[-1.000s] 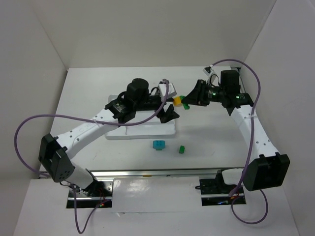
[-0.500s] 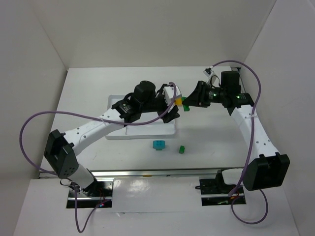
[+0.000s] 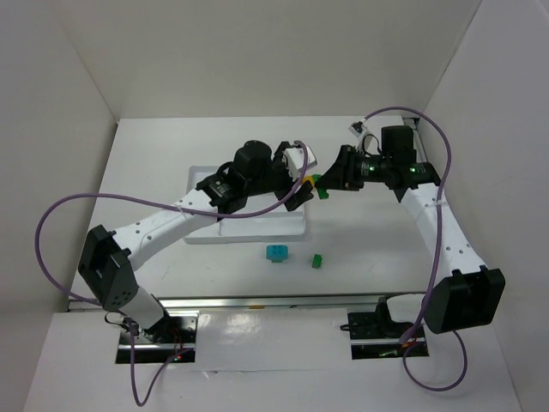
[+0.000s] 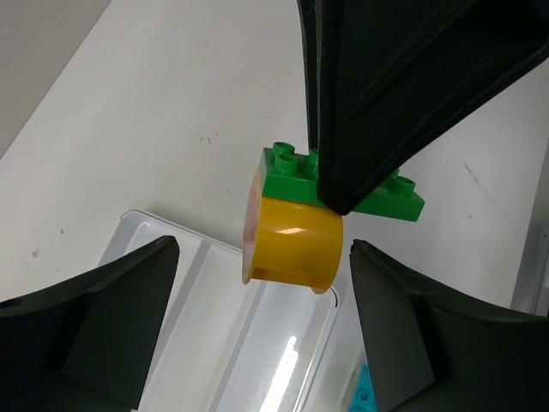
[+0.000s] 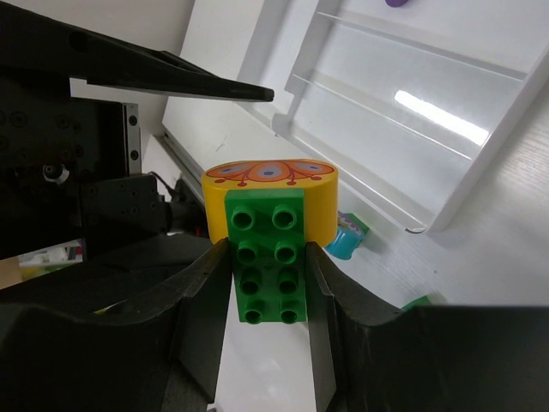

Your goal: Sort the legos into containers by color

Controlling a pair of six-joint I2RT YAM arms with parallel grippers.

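While white walls (image 3: 257, 51) enclose the table (image 3: 163, 154), right hand (image 3: 324, 182) pinches a green lego (image 5: 265, 266); left hand (image 4: 264, 249) gapes wide.

The right hand (image 5: 266, 257) pinches a green brick (image 5: 266, 279), a yellow brick (image 5: 321, 213) stuck on its end, white tray (image 5: 390, 142) beyond.

Long green brick (image 5: 264, 266), joined at one end to a yellow rounded piece (image 5: 270, 184) with a printed top, is held off the table (image 3: 369, 249) beside the far right corner of the white divided tray (image 3: 257, 230). Cyan brick (image 3: 276, 253) and small green brick (image 3: 316, 260) lie apart on the table, just off the tray's near edge.
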